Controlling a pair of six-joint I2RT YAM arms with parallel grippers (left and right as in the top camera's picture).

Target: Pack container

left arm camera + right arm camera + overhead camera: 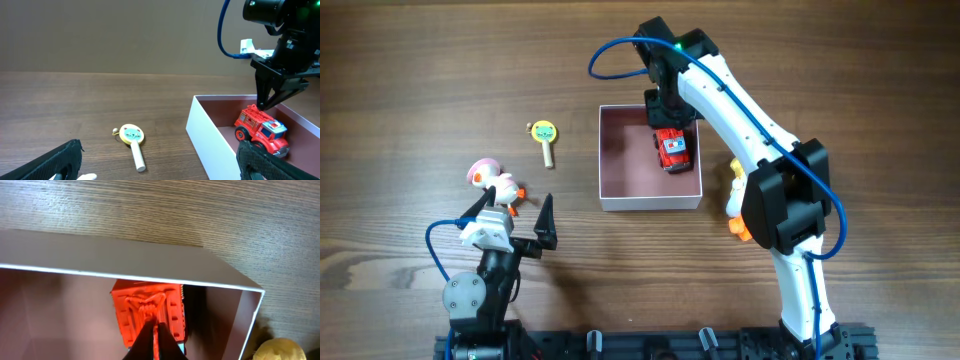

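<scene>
The container [650,203] is a shallow white-walled box with a pink floor, in the middle of the table; it also shows as the container [210,140] in the left wrist view and the container [125,260] in the right wrist view. A red toy fire truck [672,150] lies inside it near the right wall. My right gripper [665,125] hangs over the truck [262,131], and its shut tips [261,106] come to a point on the roof. From the right wrist, the gripper [154,327] is shut over the truck's ladder [145,310]. My left gripper [515,215] stands wide open at the near left, holding nothing.
A round green-faced rattle on a pale stick [545,140] lies left of the container, ahead of the left gripper [160,166]. A pink and white toy [492,182] sits beside the left arm. A yellow and orange toy [735,195] lies right of the container, under the right arm.
</scene>
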